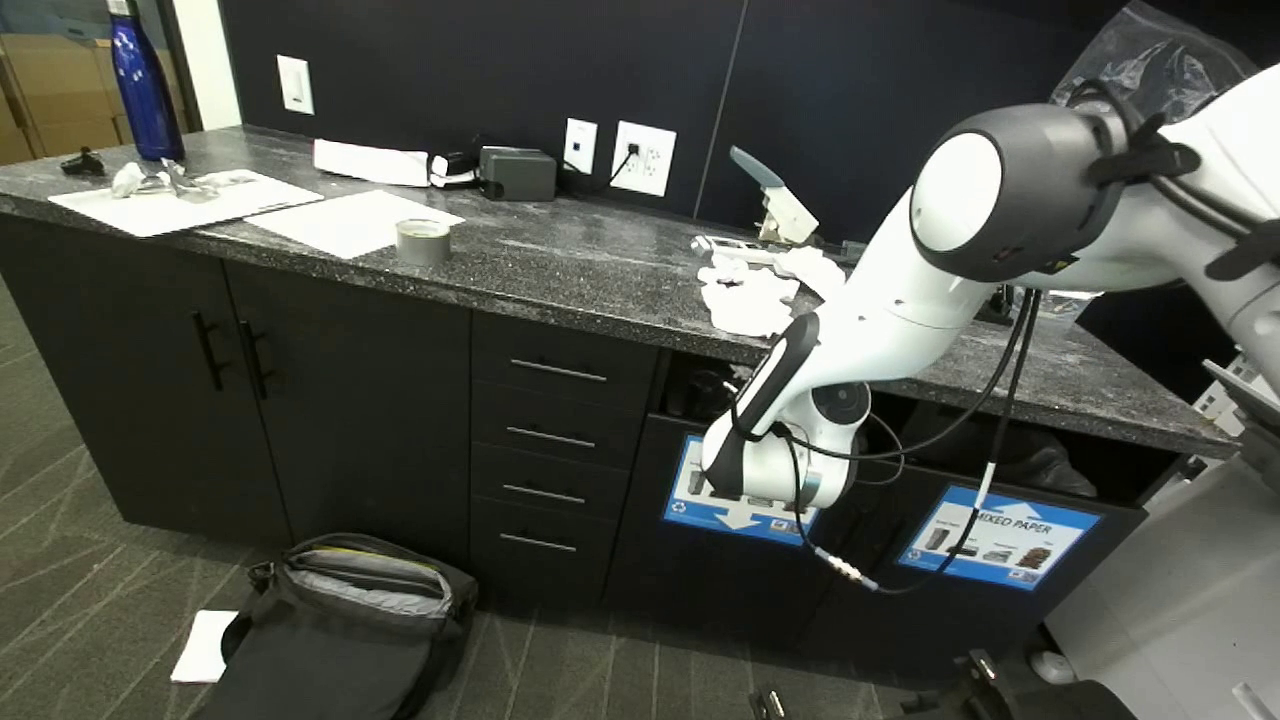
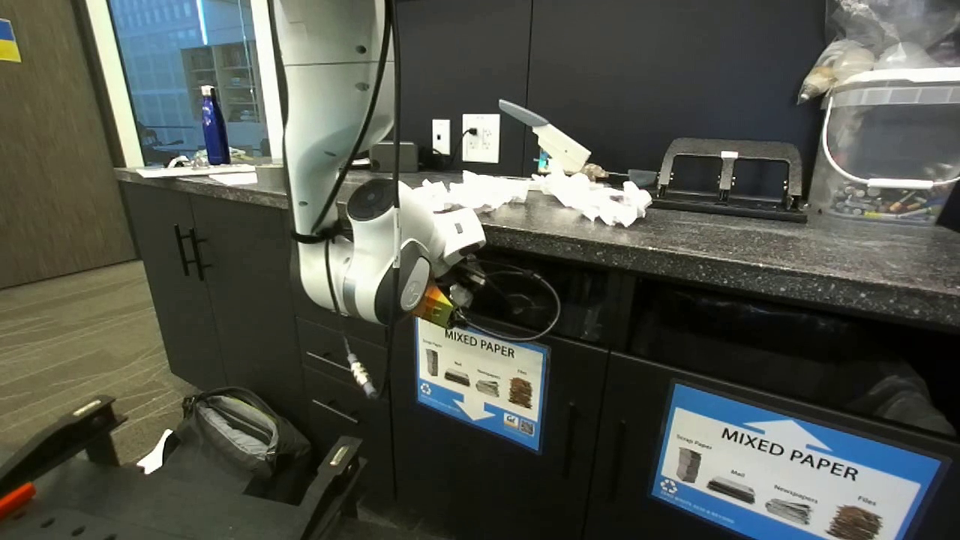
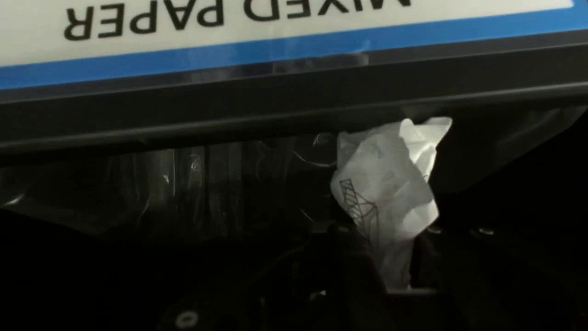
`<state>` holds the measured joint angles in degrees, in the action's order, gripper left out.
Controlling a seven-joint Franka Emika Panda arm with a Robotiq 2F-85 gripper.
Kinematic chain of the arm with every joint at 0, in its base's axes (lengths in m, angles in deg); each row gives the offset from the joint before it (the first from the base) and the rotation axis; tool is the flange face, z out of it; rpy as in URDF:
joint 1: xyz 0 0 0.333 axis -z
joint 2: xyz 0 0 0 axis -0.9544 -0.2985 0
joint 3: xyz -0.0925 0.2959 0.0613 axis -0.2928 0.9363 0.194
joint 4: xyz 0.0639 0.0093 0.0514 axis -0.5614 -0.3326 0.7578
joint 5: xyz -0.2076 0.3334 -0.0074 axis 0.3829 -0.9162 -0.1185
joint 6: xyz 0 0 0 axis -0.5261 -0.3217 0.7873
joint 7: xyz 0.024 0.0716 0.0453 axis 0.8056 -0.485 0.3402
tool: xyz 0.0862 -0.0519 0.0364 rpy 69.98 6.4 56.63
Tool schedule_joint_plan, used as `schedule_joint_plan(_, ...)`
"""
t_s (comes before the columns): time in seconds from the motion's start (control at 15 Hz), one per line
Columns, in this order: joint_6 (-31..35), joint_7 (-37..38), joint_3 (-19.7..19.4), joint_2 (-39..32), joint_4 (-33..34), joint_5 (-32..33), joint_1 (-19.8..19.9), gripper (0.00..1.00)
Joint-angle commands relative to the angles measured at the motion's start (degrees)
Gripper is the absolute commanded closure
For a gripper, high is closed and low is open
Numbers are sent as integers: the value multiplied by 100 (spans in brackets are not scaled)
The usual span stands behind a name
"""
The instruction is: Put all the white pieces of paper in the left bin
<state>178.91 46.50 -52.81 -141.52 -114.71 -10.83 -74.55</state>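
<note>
Gripper clamped on a crumpled white paper piece, narrow end pinched, wide end sticking out, dark pen lines on it
Both are at the gap above the left bin, close to its front rim; clear liner hangs beside, can't tell from where I stand if paper touches it
Label on that bin front reads MIXED PAPER; right bin stands next to it, its own sign reads the same
White arm bends down in front of the counter
More white paper pieces heap on the counter above the bins, another clump just left of them
Stapler-like tool, lid up, on their far side; black hole punch to the right, then a clear tub of small stuff
Counter's left end: blue bottle, flat white sheets, then tape roll by the near edge, grey box by the far wall
Open dark bag on the floor, near left, in front of the cabinet doors
</note>
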Motion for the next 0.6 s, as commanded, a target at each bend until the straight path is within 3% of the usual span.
schedule_joint_plan(0.0, -10, -23, 43, -416, 665, 16, 144, 56)
schedule_joint_plan(0.33, -49, -14, 58, -576, 920, 18, 255, 17)
schedule_joint_plan(0.53, -70, -90, 1, -557, 929, -119, 199, 0)
